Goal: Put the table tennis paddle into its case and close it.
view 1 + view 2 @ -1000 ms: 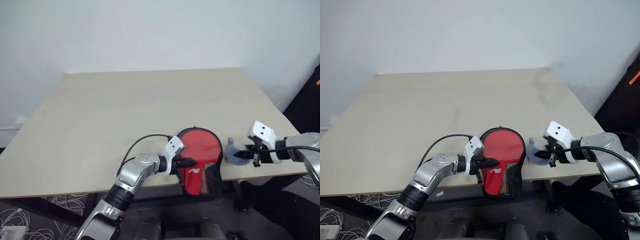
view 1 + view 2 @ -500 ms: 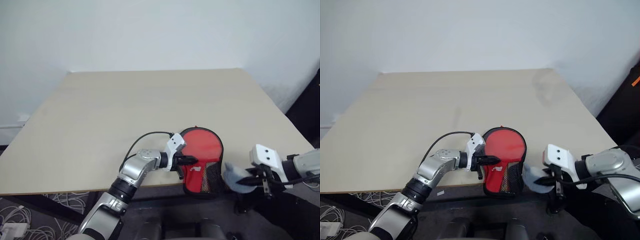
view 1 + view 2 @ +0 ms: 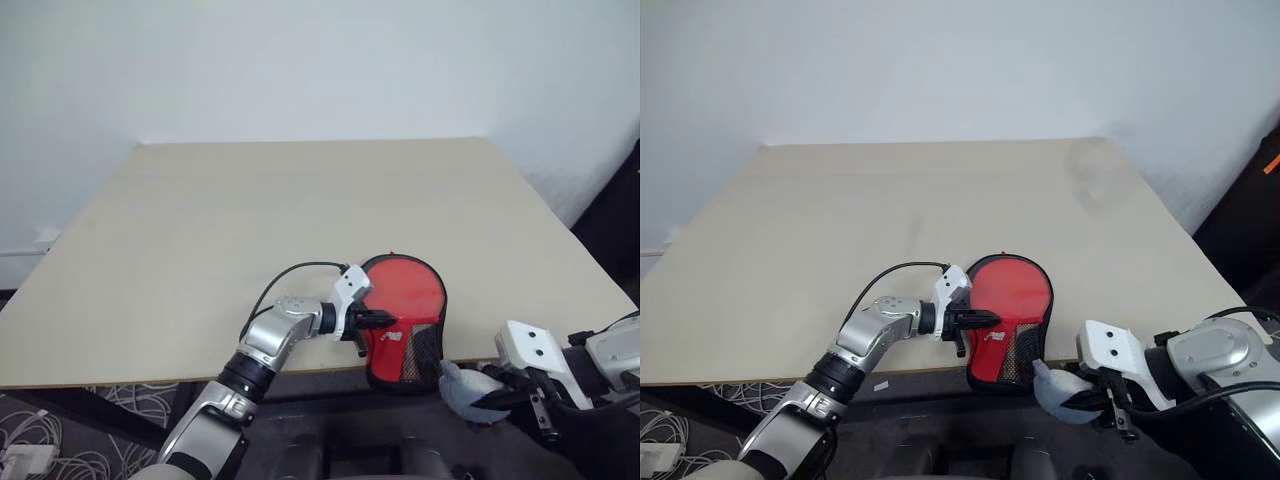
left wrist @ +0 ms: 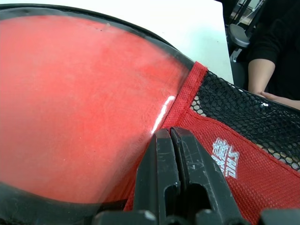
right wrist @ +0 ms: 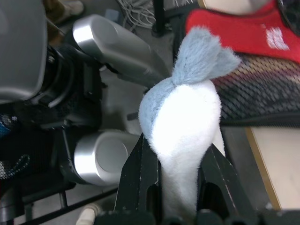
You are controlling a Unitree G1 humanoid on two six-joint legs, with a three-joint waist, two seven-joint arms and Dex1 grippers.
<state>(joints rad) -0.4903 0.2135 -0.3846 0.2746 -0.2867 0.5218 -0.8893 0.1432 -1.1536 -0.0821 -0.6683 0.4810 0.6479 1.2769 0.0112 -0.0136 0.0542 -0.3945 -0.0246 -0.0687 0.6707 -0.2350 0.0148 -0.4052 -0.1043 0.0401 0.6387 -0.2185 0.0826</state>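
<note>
Red and edged in black, the case [image 3: 404, 322] lies closed at the near edge of the pale wooden table [image 3: 250, 230], its mesh panel and narrow end hanging slightly past the rim. The table tennis paddle can be seen through the case's clear window. The left gripper [image 3: 384, 320] rests on the case's left side with its fingers [image 4: 168, 173] pressed together (tips at the seam between smooth red face and mesh). Off the table, below its near right corner, the right gripper [image 3: 1087, 401] is clamped on a blue-and-white plush toy [image 5: 185, 122], apart from the case.
</note>
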